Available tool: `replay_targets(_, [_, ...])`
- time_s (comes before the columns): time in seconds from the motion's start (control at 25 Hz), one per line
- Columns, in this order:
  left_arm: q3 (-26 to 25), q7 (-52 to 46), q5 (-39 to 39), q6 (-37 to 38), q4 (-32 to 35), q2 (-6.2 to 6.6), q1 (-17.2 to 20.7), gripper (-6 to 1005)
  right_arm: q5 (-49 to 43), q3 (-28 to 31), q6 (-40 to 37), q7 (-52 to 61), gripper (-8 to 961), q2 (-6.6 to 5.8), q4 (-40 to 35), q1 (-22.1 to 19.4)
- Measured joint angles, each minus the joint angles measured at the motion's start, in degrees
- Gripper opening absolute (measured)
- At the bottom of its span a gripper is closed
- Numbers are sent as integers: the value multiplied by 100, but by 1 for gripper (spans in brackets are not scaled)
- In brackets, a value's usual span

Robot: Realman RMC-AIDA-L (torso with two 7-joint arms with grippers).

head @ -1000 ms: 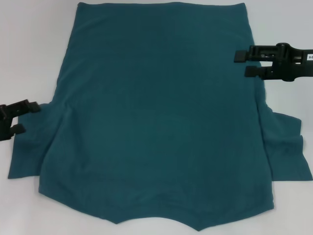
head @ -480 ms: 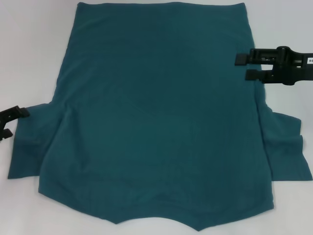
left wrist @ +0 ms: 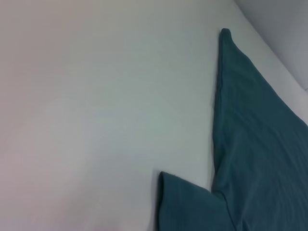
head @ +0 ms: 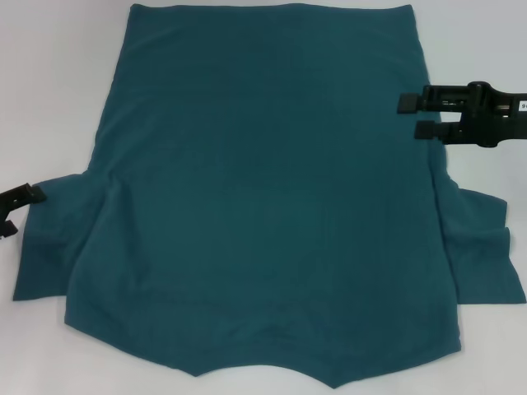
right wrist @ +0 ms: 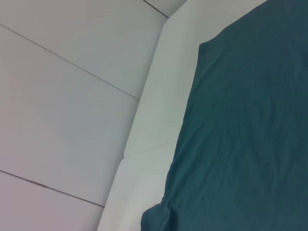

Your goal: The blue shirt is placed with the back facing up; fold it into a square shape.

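The right gripper (head: 408, 116) hovers at the right side edge of the blue shirt (head: 263, 197), its two black fingers (head: 410, 102) parted with nothing between them. The left gripper (head: 16, 210) sits at the left edge of the head view, just beside the shirt's left sleeve, its fingers spread and empty too. The shirt lies flat on the white worktop (head: 58, 74), plain side up, both sleeves spread outward and the collar nearest the robot.
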Motion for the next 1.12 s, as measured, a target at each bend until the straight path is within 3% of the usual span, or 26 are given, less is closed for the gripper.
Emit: replay_targets(1.12, [177,-31,71,38,-244,11,-95,889,4,116,25,-46,806,-18,65,-88])
